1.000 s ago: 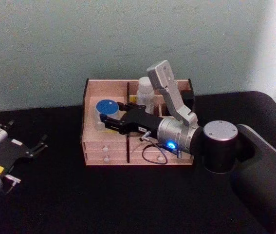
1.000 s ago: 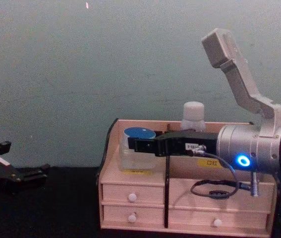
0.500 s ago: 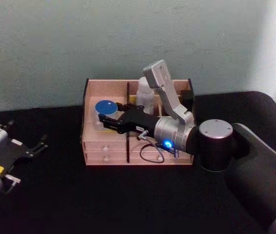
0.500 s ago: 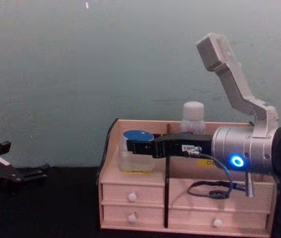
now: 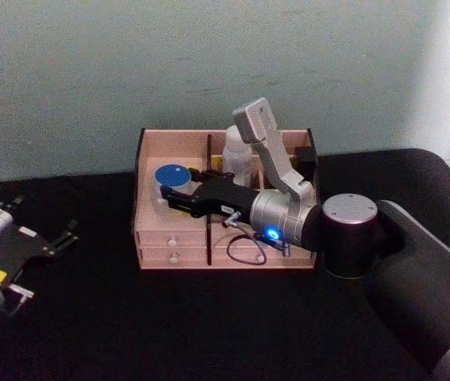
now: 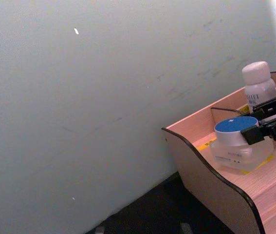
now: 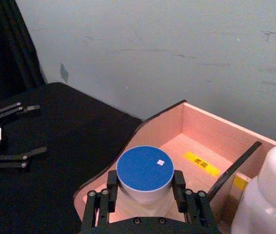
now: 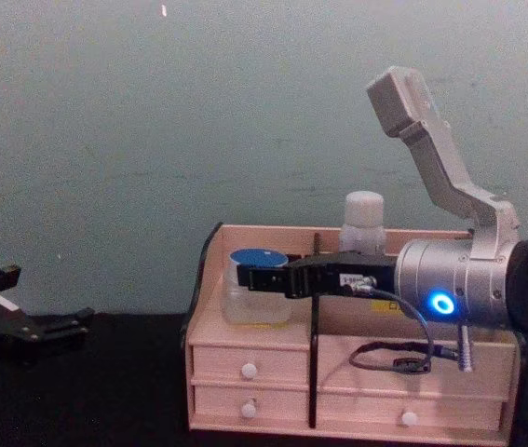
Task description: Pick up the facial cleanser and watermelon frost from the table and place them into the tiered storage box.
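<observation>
Straddling blue-lidded jar (image 7: 144,176) in tiered storage box (image 5: 149,148), right tool (image 7: 144,194) fingers flanking it, left tool (image 5: 40,243) released, well clear.

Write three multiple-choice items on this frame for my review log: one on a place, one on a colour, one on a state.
1. Where is the blue-lidded jar?
A. On the black table
B. In the left compartment of the tiered storage box
C. In a drawer

2. What colour is the cap of the bottle standing in the box?
A. White
B. Red
C. Black

3. How does the right gripper stand?
A. Parked on the table
B. Fingers on either side of the jar
C. Clamped on the bottle

Answers: 1 B, the right wrist view shows the jar on the compartment floor by the yellow label. 2 A, the chest view shows a white cap. 3 B, the fingers flank the jar, while the left gripper rests open at the table's left.
</observation>
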